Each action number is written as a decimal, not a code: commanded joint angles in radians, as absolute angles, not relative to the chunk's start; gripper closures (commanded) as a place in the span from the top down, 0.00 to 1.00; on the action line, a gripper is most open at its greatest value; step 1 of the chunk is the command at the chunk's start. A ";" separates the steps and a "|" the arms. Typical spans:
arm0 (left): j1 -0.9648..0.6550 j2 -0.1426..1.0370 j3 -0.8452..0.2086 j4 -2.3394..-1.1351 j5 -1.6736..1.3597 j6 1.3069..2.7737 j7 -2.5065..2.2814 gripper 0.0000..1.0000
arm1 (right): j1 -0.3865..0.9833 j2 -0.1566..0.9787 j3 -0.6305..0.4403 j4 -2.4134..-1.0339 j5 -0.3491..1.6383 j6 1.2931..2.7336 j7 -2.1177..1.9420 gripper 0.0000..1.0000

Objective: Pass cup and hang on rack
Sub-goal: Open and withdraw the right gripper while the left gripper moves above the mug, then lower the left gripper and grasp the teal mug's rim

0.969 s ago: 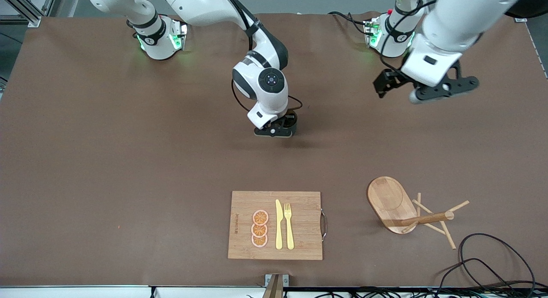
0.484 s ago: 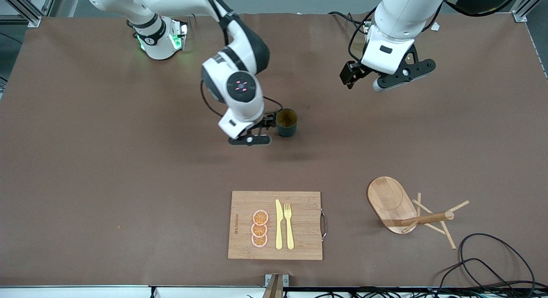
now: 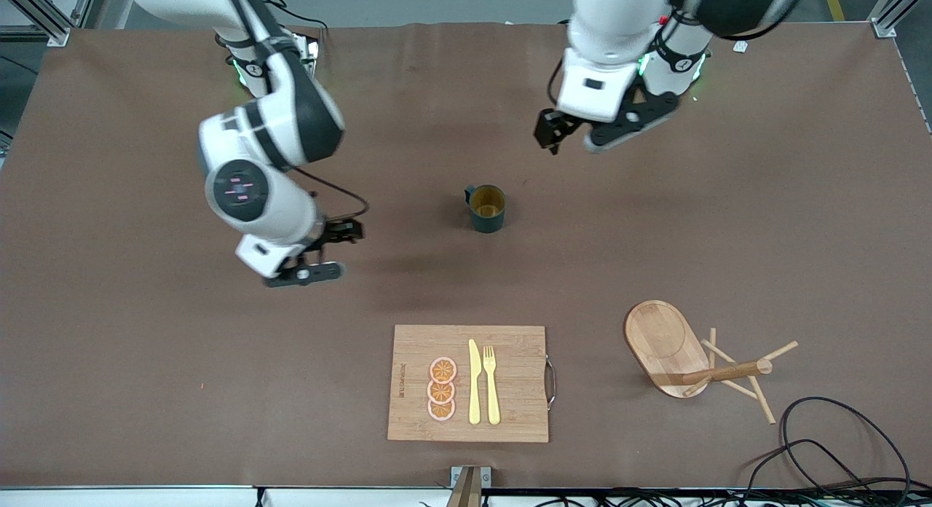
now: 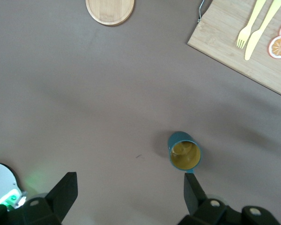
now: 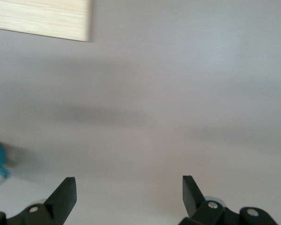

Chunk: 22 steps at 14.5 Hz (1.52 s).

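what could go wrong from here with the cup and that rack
The rack stands upright on its base, post and pegs up in the air, so hanging may fail unless the handle meets a peg. The cup stands alone; the open left end effector above it may knock it over if it descends off-centre.

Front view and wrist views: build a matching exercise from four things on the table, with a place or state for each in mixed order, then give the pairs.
Things:
1. cup
2. rack
3. left gripper
4. yellow knife and fork

States:
A. lying on the cutting board beside three orange slices
B. upright on the bare table, held by nothing
C. open, in the air near the cup
D. standing on its wooden base, pegs in the air

Pairs: 1-B, 2-D, 3-C, 4-A
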State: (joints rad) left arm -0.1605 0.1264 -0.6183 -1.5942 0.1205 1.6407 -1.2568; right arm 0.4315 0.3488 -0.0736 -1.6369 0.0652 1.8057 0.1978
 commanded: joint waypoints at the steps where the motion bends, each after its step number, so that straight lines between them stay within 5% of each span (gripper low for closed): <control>1: -0.265 0.222 -0.623 -1.583 0.225 1.686 -1.438 1.00 | 0.321 0.247 -0.049 -1.695 0.023 1.746 0.123 1.00; 9: -0.561 0.550 -0.620 -1.499 0.621 1.718 -1.940 1.00 | 0.077 0.204 -0.048 -1.537 -0.021 1.530 -0.002 1.00; 22: -0.772 0.791 -0.595 -1.569 1.058 1.707 -2.497 1.00 | -0.021 0.212 -0.045 -1.402 -0.075 1.453 -0.095 1.00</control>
